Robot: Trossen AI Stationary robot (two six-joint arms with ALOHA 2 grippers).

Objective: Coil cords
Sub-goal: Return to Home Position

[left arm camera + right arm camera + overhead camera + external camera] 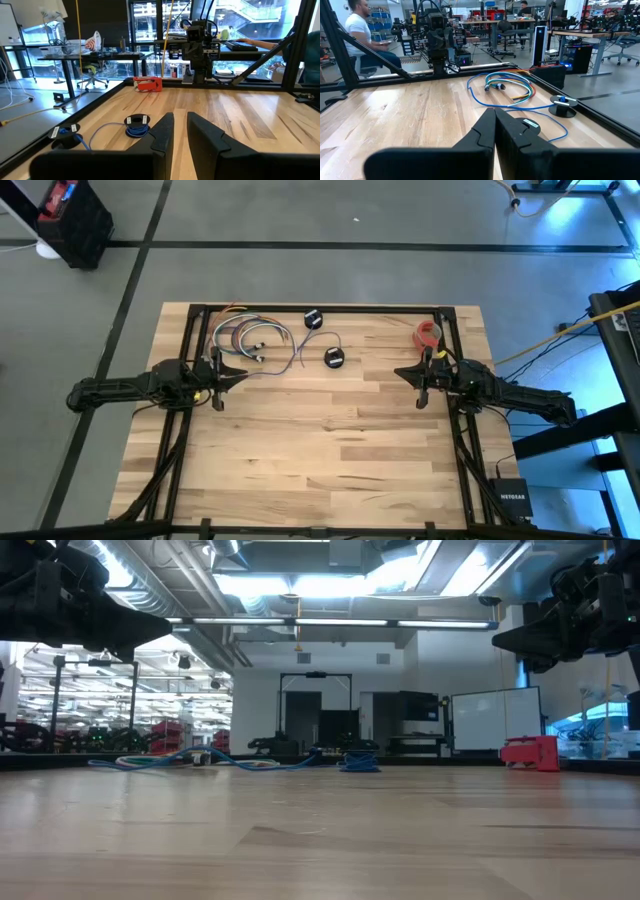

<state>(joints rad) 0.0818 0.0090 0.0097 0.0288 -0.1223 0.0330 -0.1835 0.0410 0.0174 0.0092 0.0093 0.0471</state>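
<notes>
Cords on the wooden table (330, 450) lay in two states. The thin blue cord (136, 131) sat wound round a small black puck (334, 358) in the far half of the table, with a slack tail curving off it across the wood. A loose bundle of coloured cords (250, 340) sprawled in open loops toward the far left corner. A second puck (313, 318) stood just inside the far edge, apart from the first. The left pincer (238, 372) hung at the table's left side, just beside the loose bundle, its fingers parted by only a narrow gap and holding nothing. The right pincer (402, 370) faced it from the right side, well apart, with its fingers pressed together and nothing between them. Seen from table height, both arms were raised clear of the surface. A red tape dispenser (428, 333) sat near the far right corner, just beyond the right pincer. It was probably placed there to keep the middle of the table free. With both arms level, pointing inward and touching none of the cords, the pose looked like a parked one, high enough that no finger would snag a loop. The wound puck suggested that part of the job was done, while the uncoiled bundle suggested more coiling to come. A seated person (362, 30) was visible in the room beyond the table.
</notes>
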